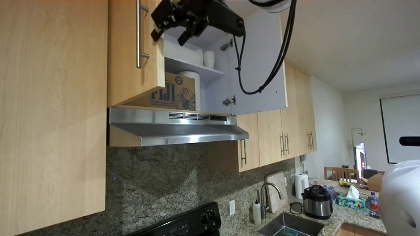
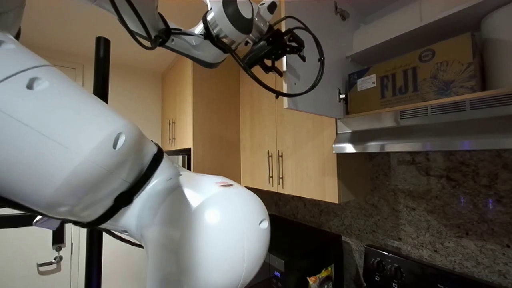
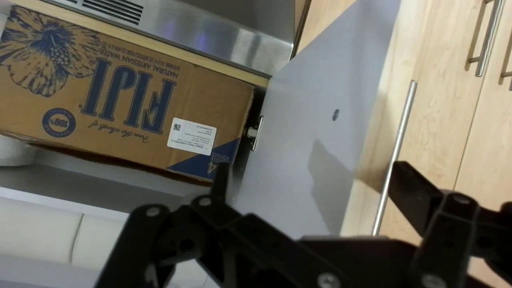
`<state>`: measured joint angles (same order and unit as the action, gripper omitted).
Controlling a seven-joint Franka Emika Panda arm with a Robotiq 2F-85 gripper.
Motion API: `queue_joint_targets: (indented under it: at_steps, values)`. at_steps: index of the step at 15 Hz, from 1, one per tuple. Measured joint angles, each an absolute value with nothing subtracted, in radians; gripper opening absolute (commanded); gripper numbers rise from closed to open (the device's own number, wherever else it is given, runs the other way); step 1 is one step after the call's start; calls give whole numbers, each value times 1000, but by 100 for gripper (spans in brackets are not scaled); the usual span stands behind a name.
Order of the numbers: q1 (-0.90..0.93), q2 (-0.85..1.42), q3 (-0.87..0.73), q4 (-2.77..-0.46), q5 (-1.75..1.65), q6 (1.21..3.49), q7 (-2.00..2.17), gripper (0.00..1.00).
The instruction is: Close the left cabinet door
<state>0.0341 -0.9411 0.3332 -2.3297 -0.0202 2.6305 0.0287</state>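
Note:
The left cabinet door (image 1: 123, 75) stands open, swung out from the cabinet. Its maple face and slim bar handle (image 1: 138, 36) show in an exterior view. Its pale inner face shows in an exterior view (image 2: 320, 105) and in the wrist view (image 3: 316, 104), with the handle (image 3: 403, 124) beyond the edge. My gripper (image 1: 169, 37), also seen in an exterior view (image 2: 291, 67), is open and empty at the door's free edge. In the wrist view the gripper (image 3: 311, 169) has one finger on the inner side, the other overlapping the handle; I cannot tell whether they touch.
The right door (image 1: 259, 65) stands open, pale inner face showing. A FIJI box (image 2: 416, 76) sits inside the cabinet, above the range hood (image 1: 183, 127). A tall wood panel (image 1: 52, 98) and shut neighbouring cabinets (image 2: 306, 156) flank the left side. A black cable (image 2: 296, 94) loops below the gripper.

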Motion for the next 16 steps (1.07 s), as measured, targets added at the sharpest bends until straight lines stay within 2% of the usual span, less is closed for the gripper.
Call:
queue_joint_targets:
  at_steps: [16]
  values:
    - [32, -883, 255, -2278, -20, 2610, 29, 100]
